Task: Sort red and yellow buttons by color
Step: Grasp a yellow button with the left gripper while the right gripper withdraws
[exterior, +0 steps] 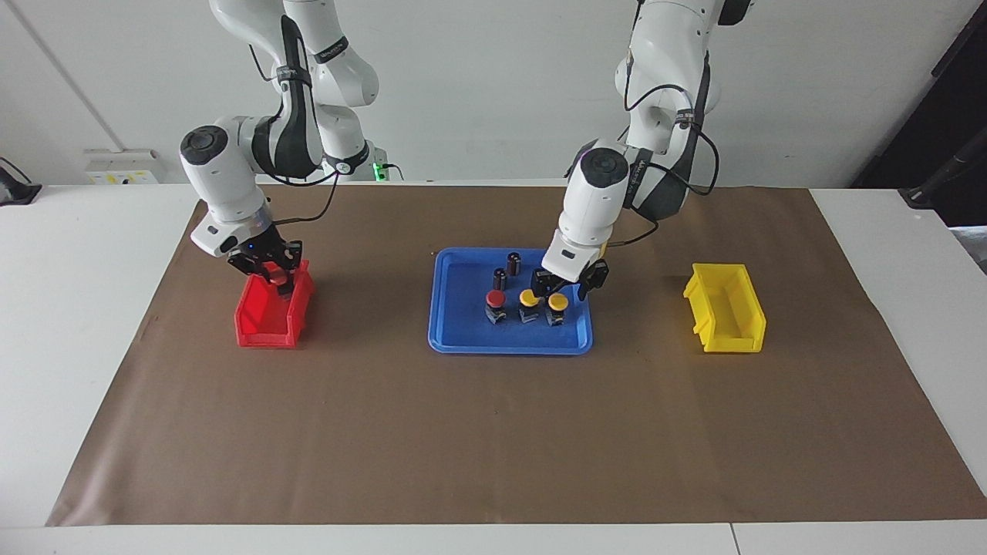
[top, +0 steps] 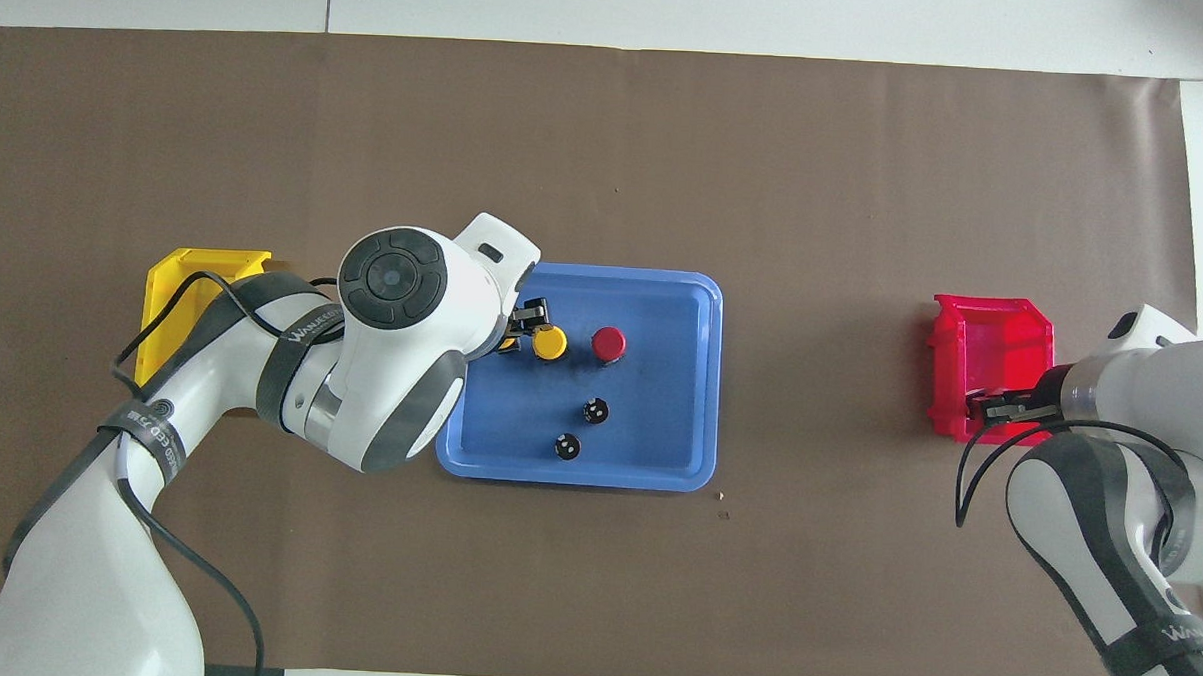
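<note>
Left end effector (exterior: 562, 291) hangs spread over the outer yellow button (exterior: 557, 306) in the blue tray (exterior: 463, 339), ready to pinch its cap. Right end effector (exterior: 271, 271), over the red bin (exterior: 266, 320) beside that tray, grasps a red button (exterior: 275, 279).

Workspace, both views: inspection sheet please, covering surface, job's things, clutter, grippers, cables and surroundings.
Surface: brown paper mat lying flat on a white table.
Job's things: red button and two yellow buttons upright in a row in the blue tray; red bin and yellow bin toward the table's ends.
Clutter: two dark cylinders in the tray, nearer to the robots than the buttons.
Grippers: left gripper open over the end yellow button; right gripper over the red bin, a second red button at it.
Cables: black cables along both arms, clear of the tray.
Surroundings: white wall, socket strip.
</note>
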`<state>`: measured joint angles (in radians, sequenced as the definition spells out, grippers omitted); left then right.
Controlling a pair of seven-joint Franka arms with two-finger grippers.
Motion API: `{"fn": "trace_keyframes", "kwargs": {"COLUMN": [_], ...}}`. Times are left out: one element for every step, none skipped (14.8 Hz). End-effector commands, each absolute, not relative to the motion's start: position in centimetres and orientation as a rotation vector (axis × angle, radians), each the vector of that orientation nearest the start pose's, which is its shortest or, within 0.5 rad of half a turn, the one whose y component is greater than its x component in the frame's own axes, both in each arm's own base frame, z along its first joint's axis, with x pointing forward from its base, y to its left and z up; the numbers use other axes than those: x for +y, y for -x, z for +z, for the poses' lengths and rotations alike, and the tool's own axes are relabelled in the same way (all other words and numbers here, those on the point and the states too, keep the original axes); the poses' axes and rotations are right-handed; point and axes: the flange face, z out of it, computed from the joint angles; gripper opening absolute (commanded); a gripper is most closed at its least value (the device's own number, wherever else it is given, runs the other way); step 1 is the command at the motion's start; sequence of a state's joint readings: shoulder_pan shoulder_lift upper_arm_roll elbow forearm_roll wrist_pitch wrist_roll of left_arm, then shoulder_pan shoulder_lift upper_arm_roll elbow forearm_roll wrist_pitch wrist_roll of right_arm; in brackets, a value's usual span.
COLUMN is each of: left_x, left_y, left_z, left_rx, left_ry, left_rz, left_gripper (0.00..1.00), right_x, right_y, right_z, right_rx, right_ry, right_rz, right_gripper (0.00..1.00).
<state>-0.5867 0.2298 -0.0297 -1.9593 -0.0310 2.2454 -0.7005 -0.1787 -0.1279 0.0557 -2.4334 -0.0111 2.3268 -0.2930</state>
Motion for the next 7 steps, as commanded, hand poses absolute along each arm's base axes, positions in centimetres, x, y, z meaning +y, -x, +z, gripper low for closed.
{"fn": "trace_keyframes", "kwargs": {"left_x": [-35.1,-35.1,-34.9,-34.7,-34.7,-34.7,-34.7], "left_y": [-49.4,-49.4,-49.1,-49.0,-48.9,-48.9,-49.0], "left_z": [36.2,36.2,35.7,35.4,35.3,35.3,35.1], "left_rx": [-0.192,-0.192,-0.192,-0.194,-0.195,-0.195,-0.198], "left_ry": [3.202,3.203,3.197,3.194,3.195,3.199,3.198], "left_rz": [-0.036,-0.038,-0.026,-0.021,-0.023,-0.033,-0.031], "left_gripper": [0.73,0.68,0.60,0.57,0.56,0.54,0.52], "right_x": [-6.5,-6.6,-6.7,-6.8,-6.6,-6.2,-5.6], "right_y": [-47.0,-47.5,-48.5,-49.4,-50.8,-51.8,-53.0], "right_z": [36.9,37.6,38.7,39.9,41.9,43.2,44.7], "right_rx": [-0.321,-0.318,-0.318,-0.318,-0.316,-0.321,-0.312], "right_ry": [3.132,3.128,3.123,3.117,3.114,3.111,3.111], "right_rz": [-0.017,0.008,0.029,0.054,0.070,0.079,0.079], "right_gripper": [0.66,0.69,0.69,0.69,0.69,0.69,0.70]}}
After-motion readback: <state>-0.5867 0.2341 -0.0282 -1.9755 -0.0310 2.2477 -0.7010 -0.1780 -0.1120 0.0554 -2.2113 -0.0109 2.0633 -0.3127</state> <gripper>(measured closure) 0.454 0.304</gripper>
